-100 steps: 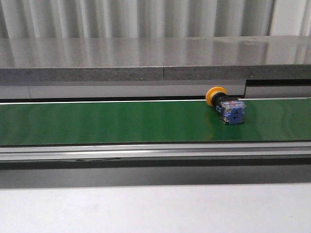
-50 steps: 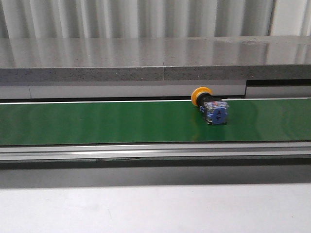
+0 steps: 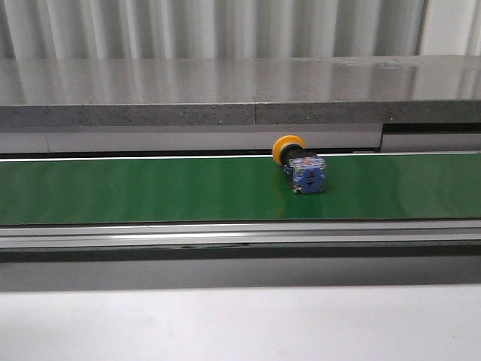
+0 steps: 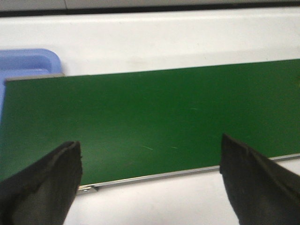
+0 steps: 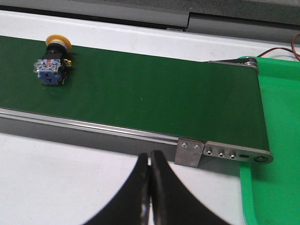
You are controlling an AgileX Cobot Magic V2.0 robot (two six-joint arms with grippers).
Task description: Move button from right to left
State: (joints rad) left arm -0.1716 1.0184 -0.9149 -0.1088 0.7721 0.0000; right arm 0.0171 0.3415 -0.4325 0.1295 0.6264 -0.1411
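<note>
- The button [image 3: 298, 163] lies on its side on the green conveyor belt [image 3: 150, 188], right of the belt's middle in the front view and close to the belt's far edge.
- Its yellow-orange mushroom cap [image 3: 286, 148] faces the far side, toward the grey wall behind the belt, while the clear bluish contact block [image 3: 308, 175] points toward the camera.
- In the right wrist view the button [image 5: 52, 60] sits on the belt well apart from the right gripper [image 5: 150, 194], whose two black fingers are pressed together with nothing between them, over the white table [image 5: 56, 178] on the near side of the conveyor.
- The belt's end, with a metal bracket [image 5: 224, 151] carrying screws, shows in that same view, touching a green tray [image 5: 276, 122] that lies beyond it.
- The left gripper [image 4: 150, 178] hangs above the other end of the belt [image 4: 154, 117], its black fingers [image 4: 44, 183] spread wide apart and holding nothing.
- A blue tray [image 4: 28, 61] shows just past that end of the belt in the left wrist view, partly covered by it.
- Neither gripper touches the button.
- A grey speckled ledge [image 3: 225, 94] runs along behind the conveyor, with pale ribbed panelling [image 3: 225, 26] above it.
</note>
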